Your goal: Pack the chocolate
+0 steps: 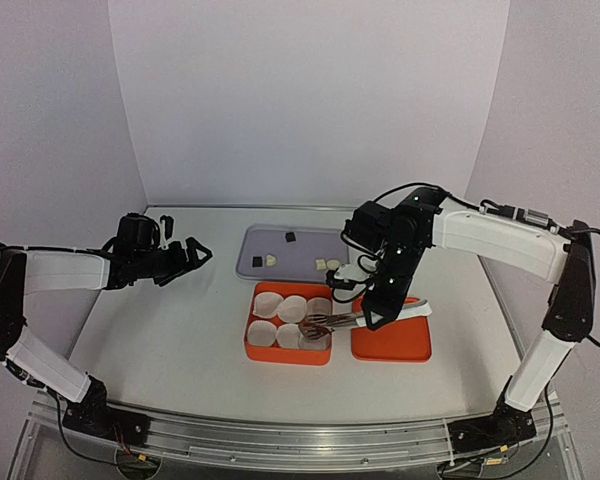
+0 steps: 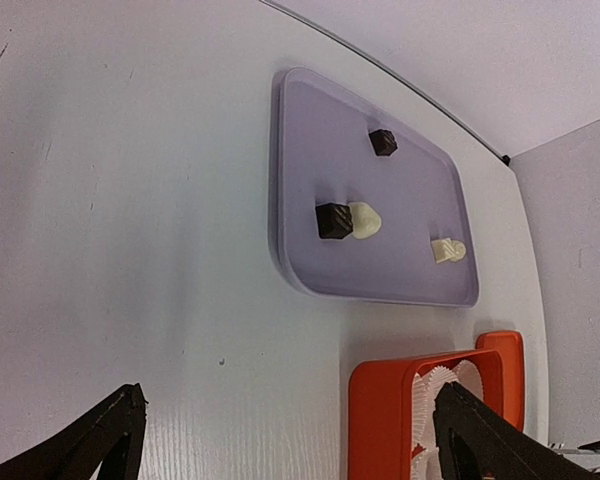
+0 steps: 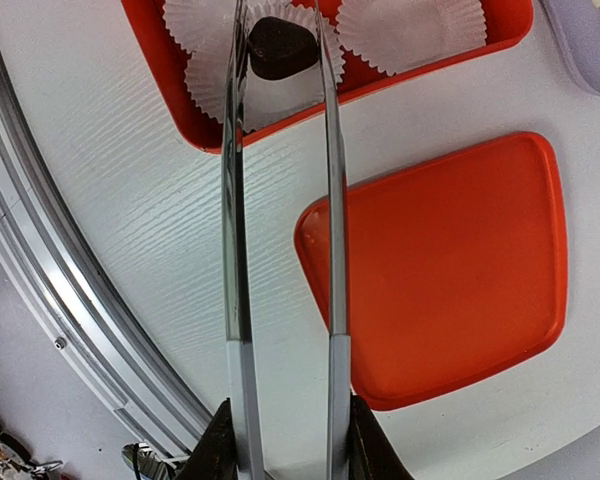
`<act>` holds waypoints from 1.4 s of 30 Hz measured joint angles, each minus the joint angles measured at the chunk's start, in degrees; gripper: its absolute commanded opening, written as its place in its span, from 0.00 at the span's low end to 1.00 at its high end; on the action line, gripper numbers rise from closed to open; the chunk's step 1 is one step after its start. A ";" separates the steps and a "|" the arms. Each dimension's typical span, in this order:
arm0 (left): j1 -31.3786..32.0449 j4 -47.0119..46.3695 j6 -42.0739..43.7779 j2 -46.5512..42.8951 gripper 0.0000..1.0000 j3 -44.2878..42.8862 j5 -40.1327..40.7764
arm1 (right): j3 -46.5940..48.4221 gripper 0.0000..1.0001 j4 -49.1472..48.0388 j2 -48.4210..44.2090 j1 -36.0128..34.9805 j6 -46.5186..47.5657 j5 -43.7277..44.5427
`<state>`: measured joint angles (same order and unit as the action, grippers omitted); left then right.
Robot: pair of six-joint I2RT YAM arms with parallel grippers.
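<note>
My right gripper [image 1: 378, 303] [image 3: 285, 445] is shut on metal tongs [image 3: 280, 250]. A dark chocolate [image 3: 280, 47] sits between the tong tips, over a white paper cup [image 3: 215, 70] in the front row of the orange box [image 1: 288, 353] [image 3: 180, 115]. I cannot tell whether it rests in the cup. On the lavender tray [image 1: 280, 247] [image 2: 310, 150] lie two dark cubes [image 2: 383, 142] [image 2: 333, 220] and pale cream lumps [image 2: 364, 220] [image 2: 447, 250]. My left gripper [image 1: 185, 258] [image 2: 290, 450] is open and empty above the table, left of the tray.
The orange square lid [image 1: 392, 345] [image 3: 450, 270] lies flat right of the box. Several white paper cups [image 1: 280, 305] fill the box. The table's metal front rail [image 3: 50, 300] runs near the tongs.
</note>
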<state>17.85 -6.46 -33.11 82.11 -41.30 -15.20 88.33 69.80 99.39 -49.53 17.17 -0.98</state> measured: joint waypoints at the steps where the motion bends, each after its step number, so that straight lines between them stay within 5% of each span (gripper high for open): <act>1: 0.00 0.00 0.07 0.01 1.00 0.00 0.01 | 0.15 0.08 -0.01 0.24 -0.06 0.16 0.15; 29: 0.00 0.87 0.37 0.04 1.00 -0.70 1.02 | 4.02 0.15 2.60 3.54 -1.69 2.54 4.20; 42: 0.00 0.96 0.64 -0.29 1.00 -0.61 2.06 | 5.98 0.33 4.73 4.15 -2.26 2.89 5.32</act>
<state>17.85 -5.50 -32.47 81.82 -41.91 -13.14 94.31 74.53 103.54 -51.79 20.06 4.34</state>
